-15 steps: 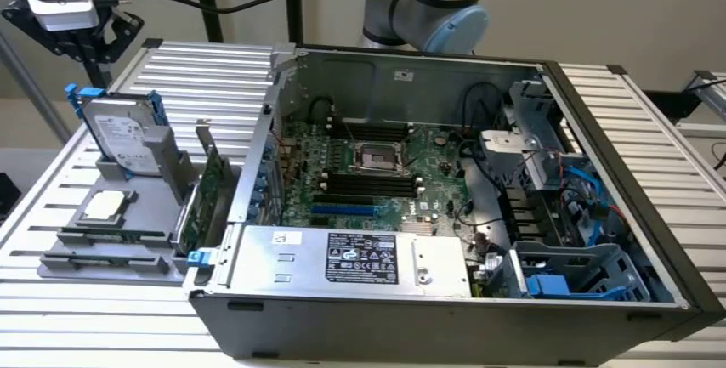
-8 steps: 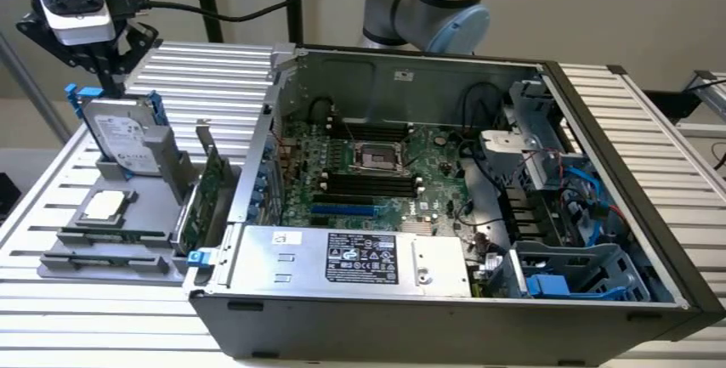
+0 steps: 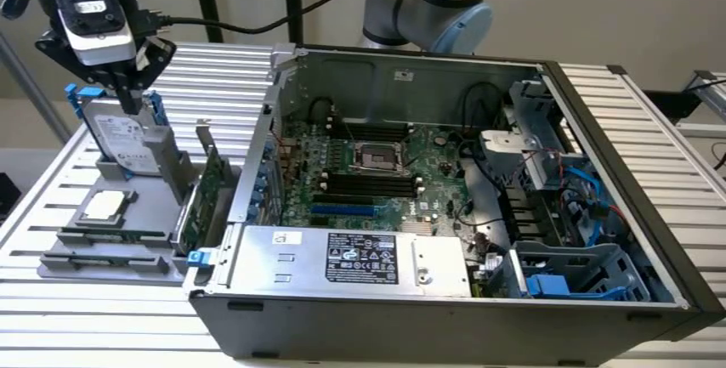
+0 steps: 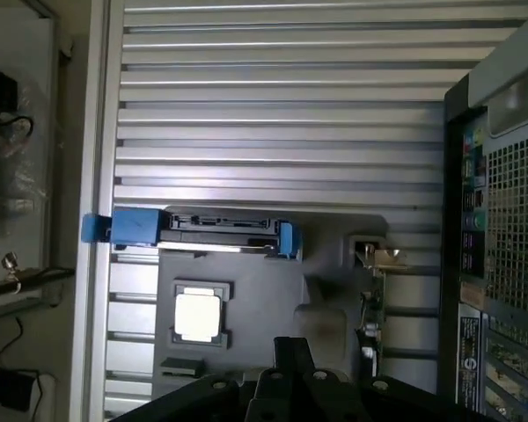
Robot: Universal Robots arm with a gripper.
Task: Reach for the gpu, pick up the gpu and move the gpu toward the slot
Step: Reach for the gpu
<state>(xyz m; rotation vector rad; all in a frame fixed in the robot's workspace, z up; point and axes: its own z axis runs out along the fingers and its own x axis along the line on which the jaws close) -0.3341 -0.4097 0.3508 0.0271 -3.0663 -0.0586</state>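
The gpu (image 3: 211,191) stands on edge in a grey holder (image 3: 68,264) to the exterior view's left of the open computer case (image 3: 454,300). It is a thin green card with a silver bracket on its upper end. My gripper (image 3: 133,103) hangs shut with nothing in it above the silver hard drive (image 3: 122,140), well apart from the card. In the wrist view the gpu (image 4: 372,308) shows edge-on as a dark strip with its bracket near the case wall, off to one side of my gripper (image 4: 292,345). The blue slot (image 3: 340,212) lies on the motherboard inside the case.
The hard drive in its blue frame (image 4: 194,230) stands upright in the holder. A processor chip (image 3: 104,205) and narrow empty slots (image 3: 114,236) lie beside it. The case's side wall (image 3: 258,155) rises right next to the gpu. A power supply (image 3: 352,259) fills the case's front.
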